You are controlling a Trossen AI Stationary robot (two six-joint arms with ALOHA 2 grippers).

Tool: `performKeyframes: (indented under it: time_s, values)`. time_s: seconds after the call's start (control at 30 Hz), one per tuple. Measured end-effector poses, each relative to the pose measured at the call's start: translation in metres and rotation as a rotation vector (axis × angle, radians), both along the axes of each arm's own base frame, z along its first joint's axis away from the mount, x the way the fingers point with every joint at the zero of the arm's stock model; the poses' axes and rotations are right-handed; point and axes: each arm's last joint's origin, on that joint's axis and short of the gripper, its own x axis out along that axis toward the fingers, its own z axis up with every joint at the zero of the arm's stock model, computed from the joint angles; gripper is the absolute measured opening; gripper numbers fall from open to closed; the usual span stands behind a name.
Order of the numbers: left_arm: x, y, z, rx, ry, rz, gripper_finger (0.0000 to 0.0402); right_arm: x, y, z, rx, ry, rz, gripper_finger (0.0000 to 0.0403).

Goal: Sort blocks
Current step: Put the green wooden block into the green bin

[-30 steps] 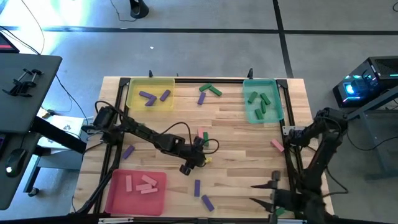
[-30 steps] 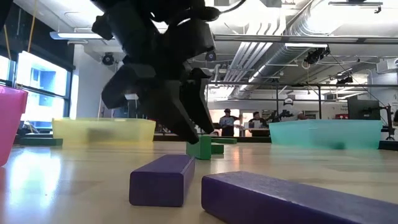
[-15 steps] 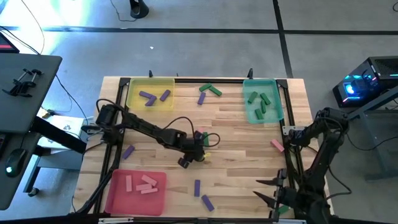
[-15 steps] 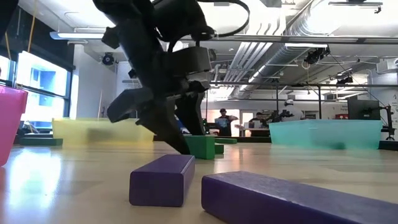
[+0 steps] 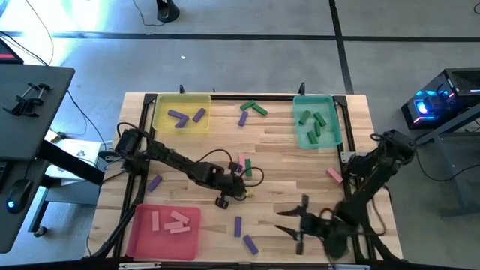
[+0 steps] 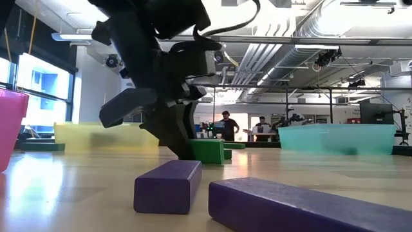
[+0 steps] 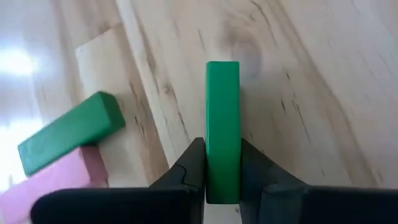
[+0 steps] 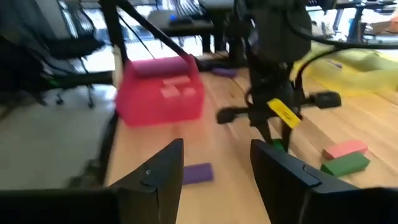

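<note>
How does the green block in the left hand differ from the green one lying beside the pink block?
The held green block is clamped between the left hand fingers; the loose green block lies free. The loose one touches the pink block; the held one stands apart and is angled differently. Both look alike in colour and shape.

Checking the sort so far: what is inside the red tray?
The red tray holds pink blocks, about four. Nothing covers them from above.

Green block (image 7: 222, 124) in black left gripper (image 7: 222, 180); trays yellow (image 5: 181, 114), teal (image 5: 316, 121), red (image 5: 164, 229).
</note>
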Motion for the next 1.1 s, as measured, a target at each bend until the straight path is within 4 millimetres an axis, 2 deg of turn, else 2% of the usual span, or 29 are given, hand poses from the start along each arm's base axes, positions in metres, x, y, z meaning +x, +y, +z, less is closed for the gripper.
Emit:
performKeyframes:
  time_s: [0.23,0.4,0.53,0.67,0.83,0.97,1.1]
  values:
    - [-0.006,-0.033,0.001,-0.066,-0.051,0.038,0.0034,0.039,-0.023,-0.032,-0.072,0.109,-0.054,0.0172]
    - [-0.012,-0.052,0.0,-0.143,-0.165,0.023,0.0032,0.054,-0.032,-0.04,-0.029,0.147,-0.017,0.0172]
    - [-0.017,-0.052,-0.001,-0.251,-0.353,0.044,0.0031,0.058,-0.032,-0.039,-0.021,0.133,0.013,0.0172]
    - [-0.019,-0.052,0.007,-0.39,-0.641,0.036,0.0031,0.06,-0.03,-0.034,-0.04,0.092,0.024,0.0172]
    - [-0.026,-0.055,0.02,-0.484,-0.881,-0.006,0.0031,0.062,-0.031,-0.025,-0.073,-0.002,-0.087,0.0172]
    - [-0.027,-0.061,0.03,-0.5,-0.963,-0.04,0.0031,0.066,-0.032,-0.017,-0.089,-0.055,-0.095,0.0172]
    - [-0.026,-0.069,0.037,-0.505,-1.007,-0.072,0.0032,0.074,-0.035,-0.01,-0.068,-0.099,-0.001,0.0172]
